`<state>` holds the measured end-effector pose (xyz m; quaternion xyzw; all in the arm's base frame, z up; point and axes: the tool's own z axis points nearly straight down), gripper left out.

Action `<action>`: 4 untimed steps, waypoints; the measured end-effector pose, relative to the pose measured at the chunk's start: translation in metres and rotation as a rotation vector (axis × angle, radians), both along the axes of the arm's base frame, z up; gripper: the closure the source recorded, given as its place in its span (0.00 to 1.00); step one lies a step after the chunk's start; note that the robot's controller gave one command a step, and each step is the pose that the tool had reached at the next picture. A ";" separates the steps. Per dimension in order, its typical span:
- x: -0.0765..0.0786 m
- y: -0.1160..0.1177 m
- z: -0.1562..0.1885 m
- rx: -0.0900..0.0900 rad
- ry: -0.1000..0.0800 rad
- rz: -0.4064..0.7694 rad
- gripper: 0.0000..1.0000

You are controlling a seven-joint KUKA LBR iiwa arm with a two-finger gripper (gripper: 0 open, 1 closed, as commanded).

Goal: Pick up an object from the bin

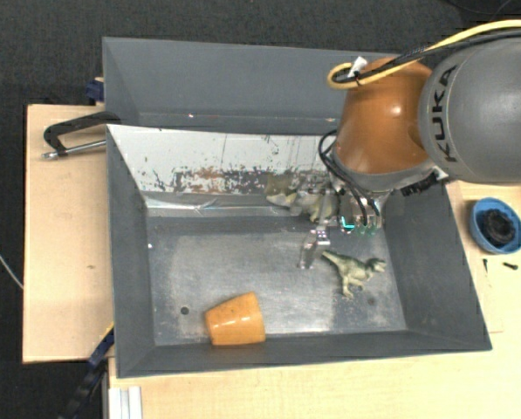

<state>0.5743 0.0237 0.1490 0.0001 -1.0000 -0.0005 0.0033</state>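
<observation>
My gripper (311,251) hangs low over the right half of the bin floor, under the orange wrist cover. Just to its right, a small olive-green toy dinosaur (354,271) lies on its side on the floor, close to the gripper but apart from it. Nothing shows held in the gripper. An orange cup-shaped thing (236,319) lies tipped over near the bin's front wall, well to the left of the gripper.
The arm and its orange cover hang over the bin's back right corner. A second, grey-green toy animal lies at the foot of the shiny back wall. A tiny dark speck (184,311) sits on the floor left of the orange cup.
</observation>
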 end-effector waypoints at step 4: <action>0.019 -0.092 0.070 -0.002 -0.020 0.263 1.00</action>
